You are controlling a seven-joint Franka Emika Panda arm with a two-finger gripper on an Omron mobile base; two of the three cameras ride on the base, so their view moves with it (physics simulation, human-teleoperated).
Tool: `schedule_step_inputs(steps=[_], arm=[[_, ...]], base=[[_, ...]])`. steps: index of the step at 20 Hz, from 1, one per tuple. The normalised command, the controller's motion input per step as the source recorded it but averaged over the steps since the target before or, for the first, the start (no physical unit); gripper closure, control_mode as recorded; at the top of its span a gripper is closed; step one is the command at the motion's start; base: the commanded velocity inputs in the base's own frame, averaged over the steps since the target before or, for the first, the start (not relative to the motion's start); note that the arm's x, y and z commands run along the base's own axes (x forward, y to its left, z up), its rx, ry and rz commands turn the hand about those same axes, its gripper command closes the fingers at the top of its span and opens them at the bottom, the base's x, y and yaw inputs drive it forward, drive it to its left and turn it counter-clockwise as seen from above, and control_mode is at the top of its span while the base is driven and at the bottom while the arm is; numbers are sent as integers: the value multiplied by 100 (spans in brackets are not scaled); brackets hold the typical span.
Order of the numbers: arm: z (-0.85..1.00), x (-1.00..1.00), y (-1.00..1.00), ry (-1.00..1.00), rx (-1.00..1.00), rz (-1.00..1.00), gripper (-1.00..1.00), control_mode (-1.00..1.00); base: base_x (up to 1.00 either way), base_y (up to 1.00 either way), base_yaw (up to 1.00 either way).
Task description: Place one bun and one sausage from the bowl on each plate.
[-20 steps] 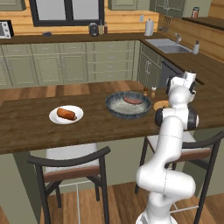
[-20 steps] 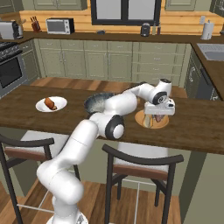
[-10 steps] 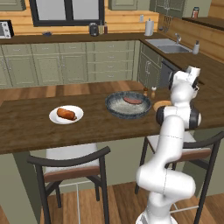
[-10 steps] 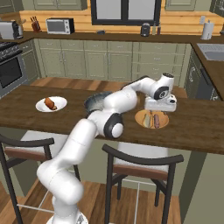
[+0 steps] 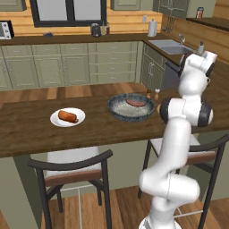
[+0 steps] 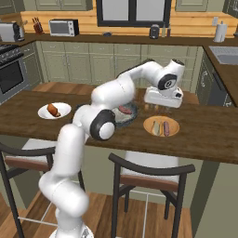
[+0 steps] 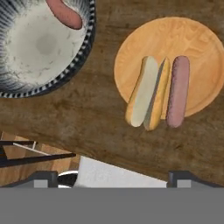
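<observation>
Hand point(image 6: 162, 96) wide, empty, above dark wood counter point(image 6: 204, 135); pale green cabinets point(image 5: 76, 67) behind.

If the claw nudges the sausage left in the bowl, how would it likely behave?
The sausage is a smooth cylinder, so it would probably roll. The bowl has a raised rim, likely keeping it inside. It looks firm, likely not floppy.

Green cabinets point(image 5: 67, 67), wood-panelled walls point(image 6: 121, 23), dark chairs point(image 5: 74, 172), plank floor point(image 6: 32, 218).
</observation>
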Motion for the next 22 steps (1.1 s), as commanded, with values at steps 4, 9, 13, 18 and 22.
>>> schedule_step_inputs(steps=[4,9,13,18,22], arm=[[15,-59,100,-5,-11,0,-100,-100],[0,-34,100,0,-13,7,-100,-100],[1,-33,100,0,-13,15,-100,-100],[7,-44,87,0,-7,21,-100,-100],[6,-43,67,0,-1,27,-100,-100]], base=[[0,0,0],[0,0,0],[0,0,0],[0,0,0],[0,0,0]])
